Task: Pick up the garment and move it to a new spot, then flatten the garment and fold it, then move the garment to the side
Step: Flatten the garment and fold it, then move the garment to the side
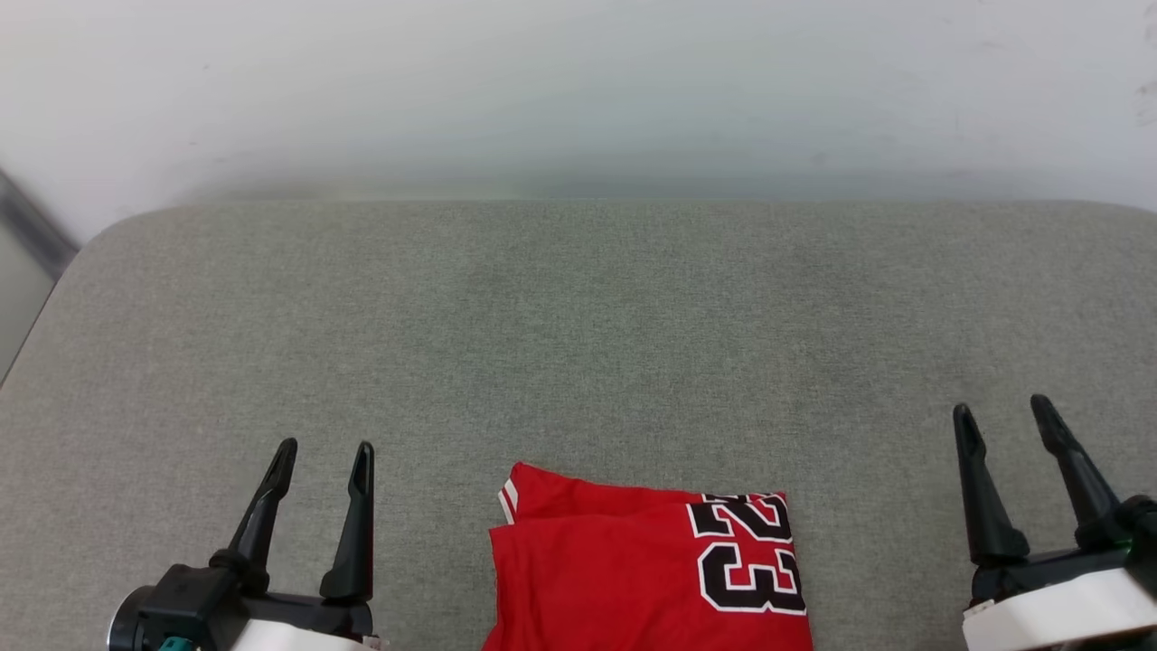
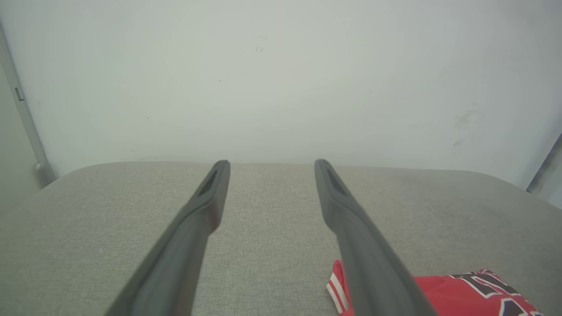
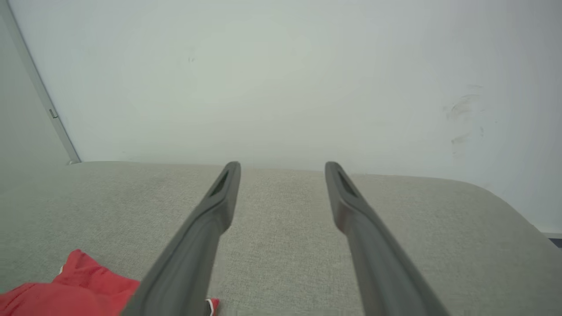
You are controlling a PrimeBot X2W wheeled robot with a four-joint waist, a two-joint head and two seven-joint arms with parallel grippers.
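The garment (image 1: 646, 574), bright red with a black white-outlined 23, lies folded into a compact rectangle at the near middle of the grey cushioned surface (image 1: 578, 344); its near part runs off the bottom of the head view. My left gripper (image 1: 325, 457) hovers open to its left, nothing between the fingers. My right gripper (image 1: 1003, 411) stands open well to its right, also empty. In the left wrist view the garment (image 2: 456, 294) shows at the lower right, beside my left gripper (image 2: 270, 163). In the right wrist view the garment (image 3: 74, 289) sits lower left of my right gripper (image 3: 282, 165).
A pale wall (image 1: 578, 90) rises right behind the surface's rounded far edge. A grey metal strip (image 1: 32, 226) runs down the wall at the far left. The surface stretches wide on both sides and beyond the garment.
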